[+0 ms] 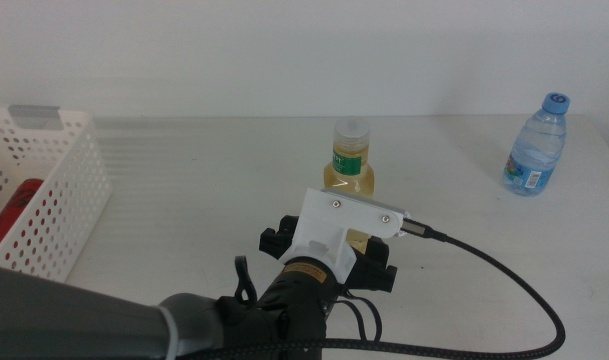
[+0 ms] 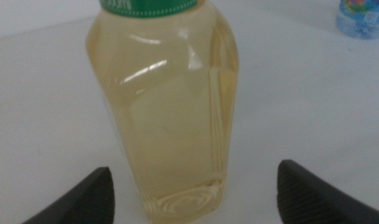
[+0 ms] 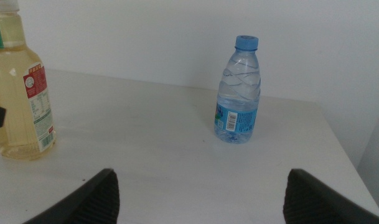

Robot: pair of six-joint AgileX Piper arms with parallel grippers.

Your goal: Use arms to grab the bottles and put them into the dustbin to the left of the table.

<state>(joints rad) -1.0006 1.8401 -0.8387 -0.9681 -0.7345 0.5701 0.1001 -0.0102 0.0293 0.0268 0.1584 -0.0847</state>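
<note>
Far left, the white perforated dustbin [image 1: 46,190] is sitting at the table's [image 1: 184,170] edge, something red showing through its holes, too screened to name. Mid-table, the left gripper [image 2: 192,193] is hovering with jaws spread wide on either side of the yellow-liquid bottle [image 1: 350,160], not touching it. That bottle is standing upright, nearly full, so it's looking heavy, and its smooth plastic walls seem slippery; a hold low on the broad body should be steadiest. In the middle view the wrist housing is covering its base. Far right, the blue-capped water bottle [image 1: 535,146] is standing alone, looking light. The right gripper [image 3: 198,193] is waiting open, facing both bottles, its arm out of the middle view.
</note>
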